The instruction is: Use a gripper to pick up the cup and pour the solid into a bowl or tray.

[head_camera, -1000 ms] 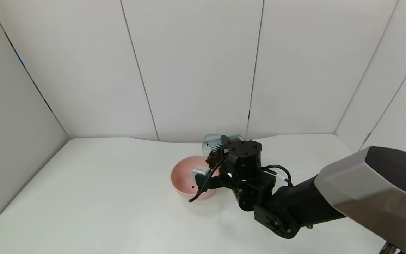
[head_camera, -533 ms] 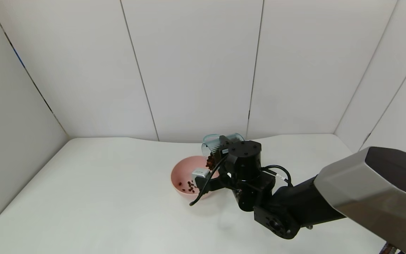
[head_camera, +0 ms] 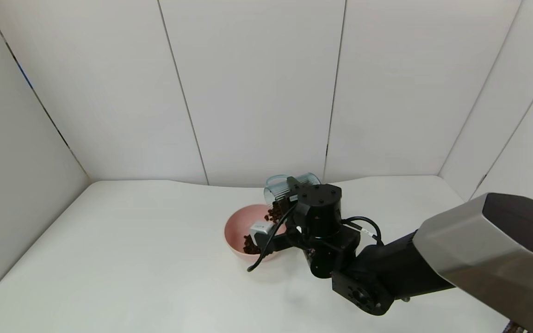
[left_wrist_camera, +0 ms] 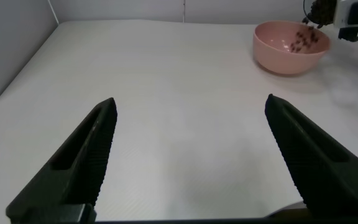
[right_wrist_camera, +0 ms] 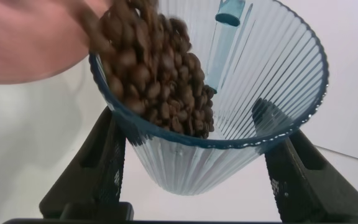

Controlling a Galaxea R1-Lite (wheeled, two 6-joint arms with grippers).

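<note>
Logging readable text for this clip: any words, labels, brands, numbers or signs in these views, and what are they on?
None can be read in any view.
The ribbed cup, held tipped by the right gripper: no print.
The beans and pink bowl: no print.
The small white block on the right gripper has a faint mark, too small to read.
The left gripper, open above the table: no marking.
</note>
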